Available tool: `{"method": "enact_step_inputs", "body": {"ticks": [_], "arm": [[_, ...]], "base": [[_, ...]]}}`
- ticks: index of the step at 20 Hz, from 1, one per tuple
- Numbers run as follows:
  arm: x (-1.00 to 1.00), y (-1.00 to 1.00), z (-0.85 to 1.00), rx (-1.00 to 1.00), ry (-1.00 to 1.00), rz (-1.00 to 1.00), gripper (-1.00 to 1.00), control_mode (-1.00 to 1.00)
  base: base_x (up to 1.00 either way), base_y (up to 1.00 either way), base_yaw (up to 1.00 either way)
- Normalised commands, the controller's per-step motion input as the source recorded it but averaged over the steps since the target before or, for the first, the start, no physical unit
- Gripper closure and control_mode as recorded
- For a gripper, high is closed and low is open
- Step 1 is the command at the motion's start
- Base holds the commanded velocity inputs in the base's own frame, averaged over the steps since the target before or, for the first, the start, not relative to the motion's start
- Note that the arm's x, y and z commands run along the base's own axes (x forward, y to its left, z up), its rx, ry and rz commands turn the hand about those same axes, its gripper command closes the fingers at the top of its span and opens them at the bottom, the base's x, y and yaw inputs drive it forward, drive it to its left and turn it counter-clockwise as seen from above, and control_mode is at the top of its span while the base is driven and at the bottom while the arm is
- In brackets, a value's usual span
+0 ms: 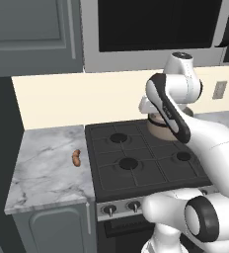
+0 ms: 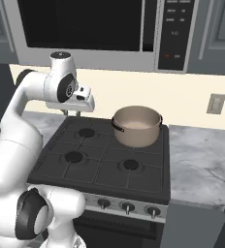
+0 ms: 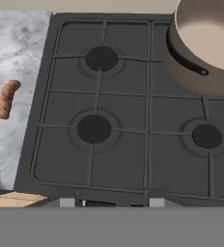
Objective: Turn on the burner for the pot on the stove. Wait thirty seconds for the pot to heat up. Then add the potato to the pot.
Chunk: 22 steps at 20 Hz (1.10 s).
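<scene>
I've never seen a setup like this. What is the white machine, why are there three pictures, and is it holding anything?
It is a rendered kitchen. The white machine is a robot arm on a base that can drive. Two pictures come from cameras on that base, behind the arm to its left and right. The third looks down from the hand itself. Below is a black stove with a tan pot on its back right burner. A small potato lies on the marble counter left of the stove. Nothing is held; the hand hangs above the stove.

Glossy white rounded arm [image 1: 205,133] links (black bands at joints).
</scene>
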Motion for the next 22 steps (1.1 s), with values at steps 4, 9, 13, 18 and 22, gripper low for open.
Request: {"method": "enact_step_inputs", "body": {"ticks": [4,9,13,18,22], "arm": [[-0.07,-0.09,-0.01,0.0,0.0,-0.01,-1.0,-1.0],[-0.15,-0.38,-0.12,0.03,0.0,-0.13,-1.0,-1.0],[-0.28,-0.63,-0.16,0.09,0.0,-0.22,-1.0,-1.0],[-0.37,-0.76,-0.2,0.12,0.0,-0.25,-1.0,-1.0],[-0.47,-0.84,-0.24,0.12,0.0,-0.25,-1.0,-1.0]], "base": [[0.0,0.0,0.0],[0.0,0.0,0.0],[0.0,0.0,0.0],[0.0,0.0,0.0],[0.0,0.0,0.0]]}}
